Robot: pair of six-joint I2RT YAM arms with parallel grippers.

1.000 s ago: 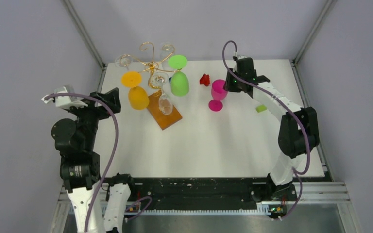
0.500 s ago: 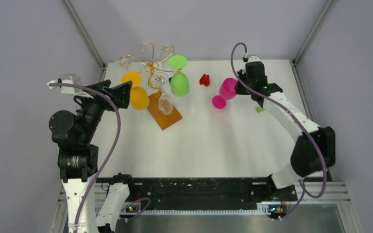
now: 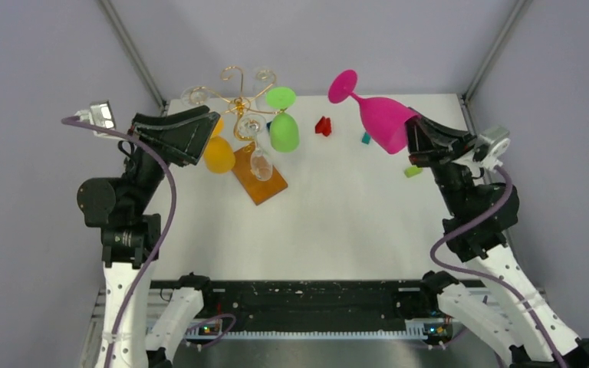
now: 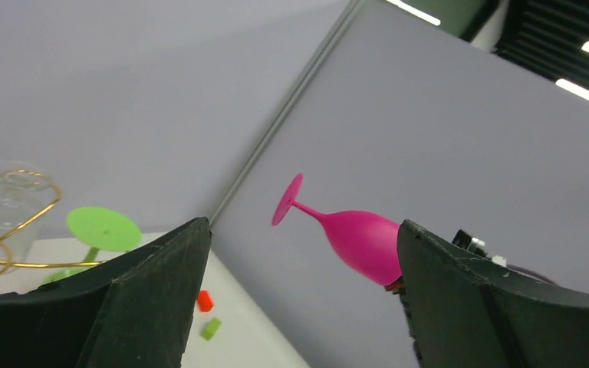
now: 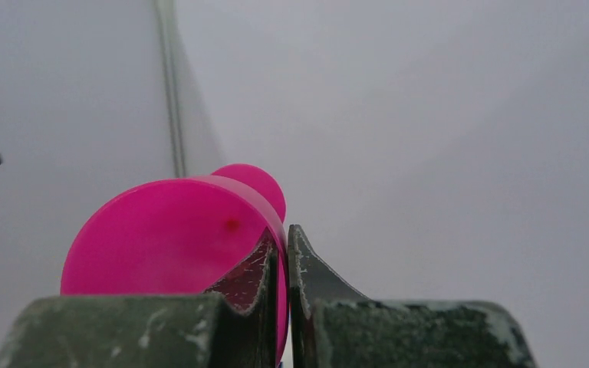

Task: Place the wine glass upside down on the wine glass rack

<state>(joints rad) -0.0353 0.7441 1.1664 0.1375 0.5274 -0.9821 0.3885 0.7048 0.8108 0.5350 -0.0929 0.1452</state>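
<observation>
My right gripper [image 3: 416, 135] is shut on the rim of a magenta wine glass [image 3: 380, 111], held high above the table's back right, tilted with its foot [image 3: 343, 86] up and to the left. The right wrist view shows the glass rim [image 5: 184, 238] pinched between my fingers [image 5: 318, 284]. The glass also shows in the left wrist view [image 4: 357, 238]. The gold wire rack [image 3: 239, 100] on its orange-brown base [image 3: 261, 182] stands at the back left, with green [image 3: 283, 130], orange [image 3: 219, 154] and clear [image 3: 261, 162] glasses hanging upside down. My left gripper [image 3: 188, 130] is open, raised beside the rack.
A red block [image 3: 323, 126], a teal block [image 3: 366, 138] and a green block [image 3: 412, 171] lie on the white table at the back right. Grey walls enclose the table on three sides.
My right arm lifted the magenta glass off the table and turned it foot-up, swinging right. My left arm rose and its gripper moved right toward the rack.
</observation>
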